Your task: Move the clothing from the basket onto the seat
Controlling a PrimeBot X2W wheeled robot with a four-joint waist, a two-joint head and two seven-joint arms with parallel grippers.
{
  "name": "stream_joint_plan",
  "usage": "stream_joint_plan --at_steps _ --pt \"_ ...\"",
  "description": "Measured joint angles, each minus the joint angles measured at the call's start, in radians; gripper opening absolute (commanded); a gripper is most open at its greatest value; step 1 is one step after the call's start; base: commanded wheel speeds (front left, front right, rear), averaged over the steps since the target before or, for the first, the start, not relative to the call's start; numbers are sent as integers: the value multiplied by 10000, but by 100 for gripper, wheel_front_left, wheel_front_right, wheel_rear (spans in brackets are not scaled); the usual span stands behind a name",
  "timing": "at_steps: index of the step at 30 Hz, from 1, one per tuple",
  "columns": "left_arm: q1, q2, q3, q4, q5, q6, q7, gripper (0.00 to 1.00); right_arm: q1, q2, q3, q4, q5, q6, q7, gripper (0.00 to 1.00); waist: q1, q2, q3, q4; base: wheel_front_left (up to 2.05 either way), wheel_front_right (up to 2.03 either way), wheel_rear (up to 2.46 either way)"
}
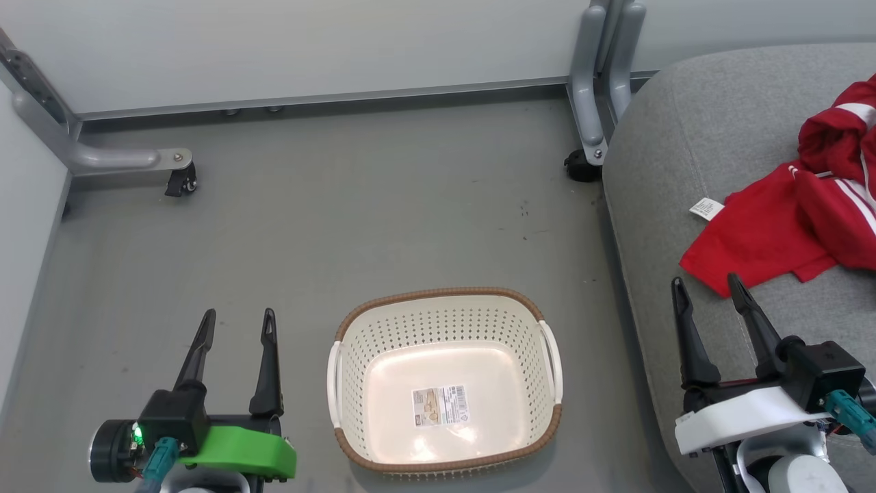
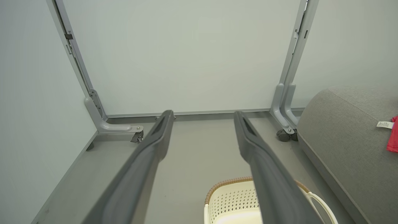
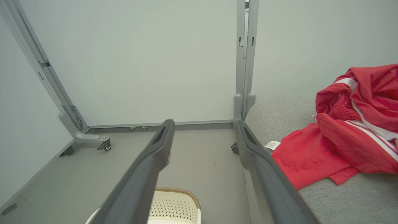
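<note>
Clothing [image 1: 773, 233] lies crumpled on the seat [image 1: 684, 130] at the right of the head view. The basket [image 1: 438, 294] stands on the floor [image 1: 342, 219] at lower centre. The left hand [image 1: 239, 313] at lower left and the right hand [image 1: 705, 279] at lower right both point up-frame, fingers apart, the right one's tips near the red hem.

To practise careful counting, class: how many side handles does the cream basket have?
2. One handle is on the basket's side facing the left hand; the other handle is on its side facing the seat. Neither is hidden.
</note>
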Motion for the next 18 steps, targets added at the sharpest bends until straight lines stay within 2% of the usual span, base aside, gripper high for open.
stream_joint_plan --at_steps 14,15,18 --pt "13 -198 240 387 138 -249 0 100 100 6 21 157 42 0 100 100 0 0 -250 36 0 0 0" --pt "13 -222 244 410 142 -293 0 0 114 6 21 176 50 0 102 0 0 0 -271 43 0 0 0" --pt "16 -286 180 675 136 -295 33 0 154 54 31 424 48 0 104 0 0 0 -280 45 0 0 0"
